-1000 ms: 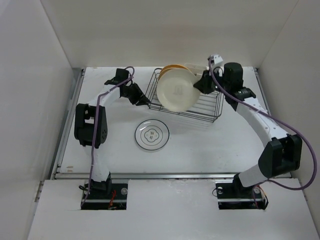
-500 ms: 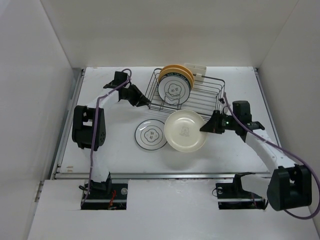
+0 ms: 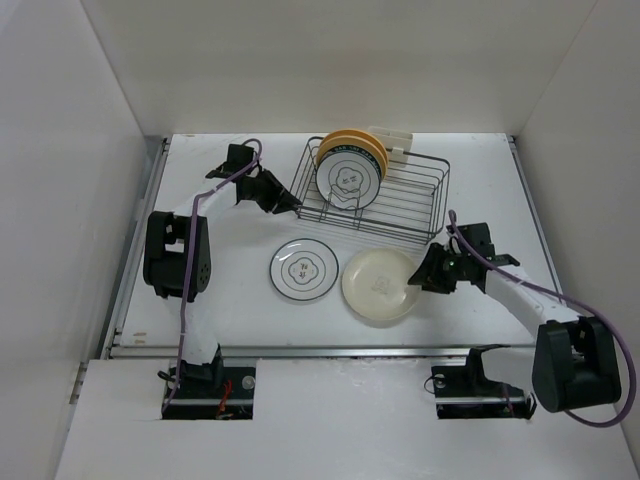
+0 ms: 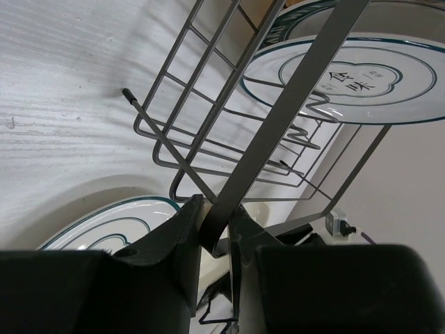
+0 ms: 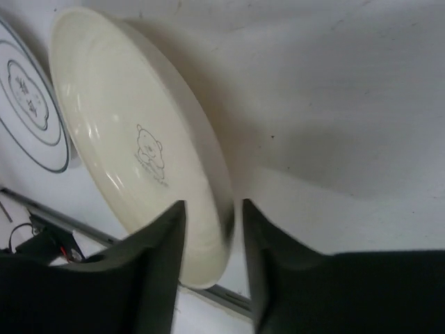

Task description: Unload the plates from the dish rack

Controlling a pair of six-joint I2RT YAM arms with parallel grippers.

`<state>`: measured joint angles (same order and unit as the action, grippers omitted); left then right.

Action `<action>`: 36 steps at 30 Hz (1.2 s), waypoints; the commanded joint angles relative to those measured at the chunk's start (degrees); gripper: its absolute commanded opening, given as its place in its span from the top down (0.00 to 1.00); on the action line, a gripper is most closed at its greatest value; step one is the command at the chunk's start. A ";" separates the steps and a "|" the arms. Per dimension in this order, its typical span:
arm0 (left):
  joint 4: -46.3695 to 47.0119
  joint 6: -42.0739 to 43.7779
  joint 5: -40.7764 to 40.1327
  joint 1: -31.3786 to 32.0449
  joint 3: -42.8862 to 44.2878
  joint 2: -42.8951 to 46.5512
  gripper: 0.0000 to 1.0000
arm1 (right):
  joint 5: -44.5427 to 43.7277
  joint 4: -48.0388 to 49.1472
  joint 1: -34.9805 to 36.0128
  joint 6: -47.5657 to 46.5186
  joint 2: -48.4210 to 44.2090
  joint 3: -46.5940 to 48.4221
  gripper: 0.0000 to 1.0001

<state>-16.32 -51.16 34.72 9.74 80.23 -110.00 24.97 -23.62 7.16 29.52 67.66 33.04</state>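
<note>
While the left arm stretches out to the rack's [image 3: 410, 205] left end, the right arm folds low, the right pincer [image 3: 425, 277] at the cream plate [image 3: 378, 285] lying on the bench [image 3: 480, 180] beside a ringed plate [image 3: 303, 270].

Left wrist: the left pincer [image 4: 212, 223] pinches a rack wire, and a teal plate [image 4: 361, 76] stands inside the rack.

Right wrist: the fingers [image 5: 156, 264] straddle the cream plate's rim.

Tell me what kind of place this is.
Likely a robot test bench, not a kitchen: plain white panels around a table, two arms bolted at its edge, a dish rack with plates.
</note>
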 commanded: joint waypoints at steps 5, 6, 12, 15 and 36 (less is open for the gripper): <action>-6.35 1.32 -4.04 0.10 0.45 2.24 1.00 | -9.49 -0.81 -0.30 2.21 -1.82 6.07 0.35; -6.36 2.63 -4.05 0.11 0.46 2.76 1.00 | -11.42 -1.60 -0.30 2.21 -2.96 6.86 0.32; -10.66 9.13 -7.73 0.63 3.96 2.77 0.75 | -18.81 -0.91 -0.30 4.75 -6.93 11.25 0.20; -12.07 13.62 -7.74 0.63 5.72 2.24 0.70 | -25.22 -0.29 -0.30 7.65 -3.42 15.29 0.20; -26.40 49.13 -21.89 4.85 20.76 4.53 0.62 | -42.47 9.55 -0.30 -14.63 27.42 37.96 0.91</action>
<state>-39.88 -6.37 15.57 14.92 99.44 -108.88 -13.96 -21.41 7.42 22.17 92.01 65.10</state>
